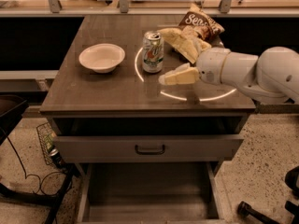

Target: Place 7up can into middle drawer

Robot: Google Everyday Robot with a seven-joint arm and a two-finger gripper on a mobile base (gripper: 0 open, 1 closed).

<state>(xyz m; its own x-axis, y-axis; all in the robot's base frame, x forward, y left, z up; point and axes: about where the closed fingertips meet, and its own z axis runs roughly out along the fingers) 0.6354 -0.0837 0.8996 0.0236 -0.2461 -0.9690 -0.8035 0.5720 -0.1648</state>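
Just right of the bowl [102, 57] on the desk [103, 94] stands the can [152, 52], light, stiff yet dentable, probably slick; best squeezed mid-body by the pincer [167, 56], spread empty farther right of the bowl.

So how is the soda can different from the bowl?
The 7up can is tall, narrow, silver and green; the bowl is low, wide and plain white. The bowl is bigger across than the can. The can stands right beside the open gripper, which nears it from its right; the bowl sits further left. Both stand upright on the tabletop.
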